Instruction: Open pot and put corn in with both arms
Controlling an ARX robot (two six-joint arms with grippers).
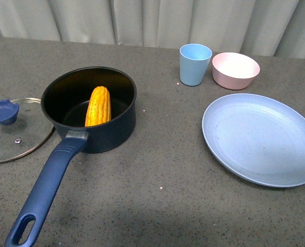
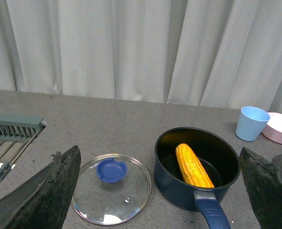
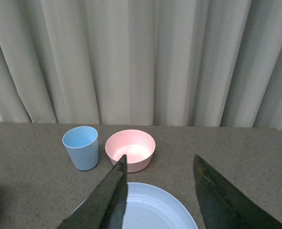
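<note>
The navy pot (image 1: 98,135) stands uncovered at the table's left, its long blue handle (image 1: 44,193) running toward the front edge. The yellow corn (image 1: 98,106) leans inside it against the wall, also plain in the left wrist view as the corn (image 2: 193,165) in the pot (image 2: 172,183). The glass lid with a blue knob (image 1: 16,131) lies flat on the table just left of the pot. My left gripper (image 2: 160,157) is open, high above lid and pot. My right gripper (image 3: 160,160) is open over the plate, holding nothing. Neither arm shows in the front view.
A large light-blue plate (image 1: 260,139) lies at the right. Behind it stand a light-blue cup (image 1: 195,64) and a pink bowl (image 1: 235,70). A grey rack (image 2: 10,131) sits on the table's left side. Curtains close the back.
</note>
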